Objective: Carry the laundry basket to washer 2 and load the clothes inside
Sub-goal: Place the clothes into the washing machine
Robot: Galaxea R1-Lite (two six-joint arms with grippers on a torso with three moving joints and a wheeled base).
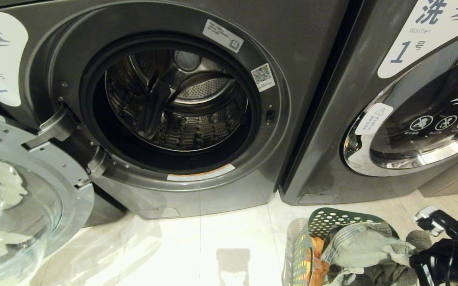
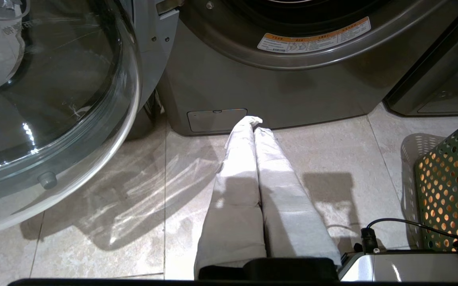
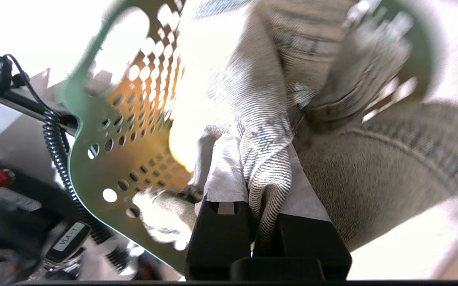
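Note:
Washer 2 stands at the left with its round door swung open and its steel drum bare. The dark green laundry basket sits on the floor before the gap between the two washers. The clothes in it are a grey faded denim piece on top and yellow-orange cloth below. My right gripper is shut on a fold of the denim, over the basket. My left gripper hangs shut and empty low before washer 2, left of the basket.
Washer 1 stands to the right with its door shut. The open glass door of washer 2 juts out over the pale tile floor on the left. My right arm reaches in from the lower right.

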